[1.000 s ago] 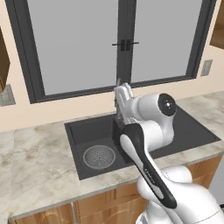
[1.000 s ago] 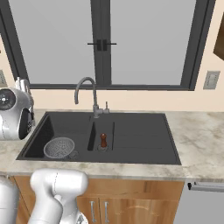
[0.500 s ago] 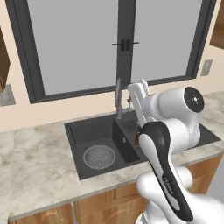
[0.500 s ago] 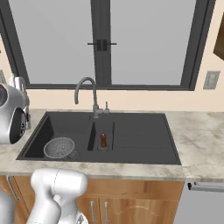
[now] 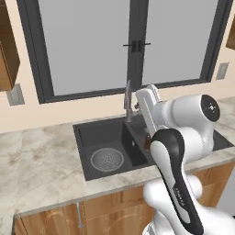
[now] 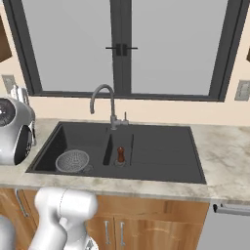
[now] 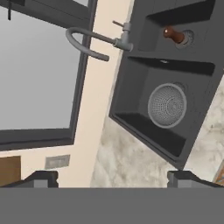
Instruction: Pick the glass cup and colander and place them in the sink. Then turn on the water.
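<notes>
A marbled stone counter [image 6: 222, 161] is running beneath a big dark-framed window [image 6: 122, 46], with wooden cabinet fronts [image 6: 156, 222] showing below it. In the hand view the claw [image 7: 113, 177] is hanging with its two dark finger tips [image 7: 41, 178] standing as far apart as they go, and nothing is sitting between them; it is looking down from above the counter and wall at the left end of the sink, well apart from everything in the basins.

Nearest to the claw's line of sight, the colander [image 7: 167, 105] is lying upright on the floor of one basin of the sink [image 7: 131, 87]; the right base view shows it [image 6: 72, 161] in the left basin, close to the front left corner. The left base view also has it [image 5: 107, 159] resting in that basin. Beyond the divider, a small reddish-brown wooden grinder [image 6: 120, 155] is standing upright in the other basin, just beside the divider and near the drain. The grey faucet [image 6: 104, 100] is rising from the back rim of the sink [image 6: 195, 146] at the divider, its curved spout arching over the left basin; I cannot tell whether water is running from it. The glass cup is too hard to make out for me to place it. A wall outlet [image 6: 242, 90] is sitting to the right of the window.
</notes>
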Motion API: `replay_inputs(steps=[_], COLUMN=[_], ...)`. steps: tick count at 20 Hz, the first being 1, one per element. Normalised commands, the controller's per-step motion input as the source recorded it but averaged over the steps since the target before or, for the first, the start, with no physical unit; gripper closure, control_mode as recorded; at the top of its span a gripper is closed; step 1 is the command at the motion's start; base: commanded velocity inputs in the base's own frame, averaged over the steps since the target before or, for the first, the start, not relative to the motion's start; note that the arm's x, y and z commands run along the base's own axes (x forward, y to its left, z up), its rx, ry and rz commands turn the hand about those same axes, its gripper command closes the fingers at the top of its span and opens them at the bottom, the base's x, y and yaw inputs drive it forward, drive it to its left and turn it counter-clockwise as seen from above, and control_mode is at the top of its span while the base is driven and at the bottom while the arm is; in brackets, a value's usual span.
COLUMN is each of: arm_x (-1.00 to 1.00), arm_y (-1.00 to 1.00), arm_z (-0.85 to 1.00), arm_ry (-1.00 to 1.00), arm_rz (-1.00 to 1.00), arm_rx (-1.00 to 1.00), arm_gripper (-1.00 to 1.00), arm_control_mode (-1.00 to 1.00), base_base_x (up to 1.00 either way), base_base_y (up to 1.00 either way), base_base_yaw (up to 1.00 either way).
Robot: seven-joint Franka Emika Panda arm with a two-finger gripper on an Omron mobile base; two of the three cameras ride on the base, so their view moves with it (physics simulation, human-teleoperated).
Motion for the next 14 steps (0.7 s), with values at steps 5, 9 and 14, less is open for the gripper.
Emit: replay_inputs(steps=[5, 9, 14], arm_x=[0.00, 0.00, 0.00], arm_y=[0.00, 0.00, 0.00], arm_z=[0.00, 0.00, 0.00], arm_ry=[0.00, 0.00, 0.00], arm_rz=[0.00, 0.00, 0.00], arm_rx=[0.00, 0.00, 0.00], arm_gripper=[-1.00, -1.00, -1.00], arm_control_mode=[1.00, 1.00, 1.00], base_base_x=[-0.81, -0.71, -0.61], base_base_y=[-0.05, 0.00, 0.00], base_base_yaw=[0.51, 0.52, 0.50])
